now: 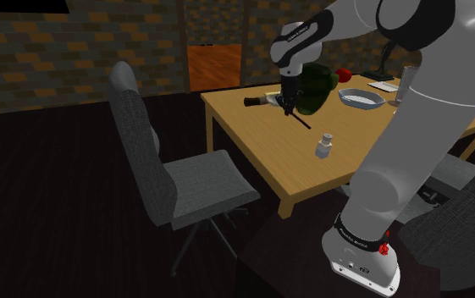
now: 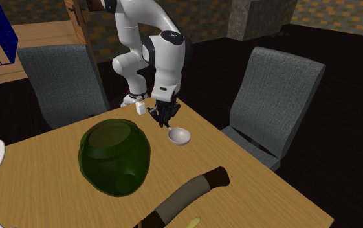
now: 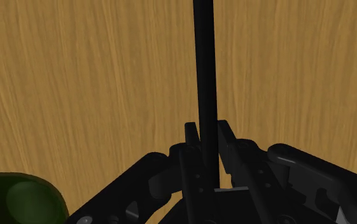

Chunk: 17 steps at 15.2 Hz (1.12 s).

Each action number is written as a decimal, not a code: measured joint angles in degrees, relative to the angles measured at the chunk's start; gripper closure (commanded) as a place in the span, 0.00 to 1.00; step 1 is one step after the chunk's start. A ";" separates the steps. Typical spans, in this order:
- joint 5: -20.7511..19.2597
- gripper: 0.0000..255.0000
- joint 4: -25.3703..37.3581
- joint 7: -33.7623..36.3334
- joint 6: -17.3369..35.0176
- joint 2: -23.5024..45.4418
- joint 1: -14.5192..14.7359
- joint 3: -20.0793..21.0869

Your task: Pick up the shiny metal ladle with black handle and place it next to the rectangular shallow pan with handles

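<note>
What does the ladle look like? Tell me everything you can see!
The ladle has a small round pale bowl and a thin, straight black handle. The gripper is shut on the handle, fingers clasping it. The bowl is low over the wooden table, apart from the dark green pot; whether it touches the table is unclear.

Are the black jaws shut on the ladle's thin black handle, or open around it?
Shut on it: in the wrist view both jaws press the ladle's thin black handle from either side, no gap showing.
</note>
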 measured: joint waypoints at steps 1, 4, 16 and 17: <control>-0.07 1.00 0.41 0.00 -0.71 -0.32 0.02 0.02; -0.32 1.00 1.60 -0.08 -2.97 -1.43 0.03 0.05; -2.32 1.00 2.07 -10.48 -3.97 -3.32 -5.25 -5.73; -2.39 1.00 2.29 -11.78 -3.87 -3.13 -5.84 -6.41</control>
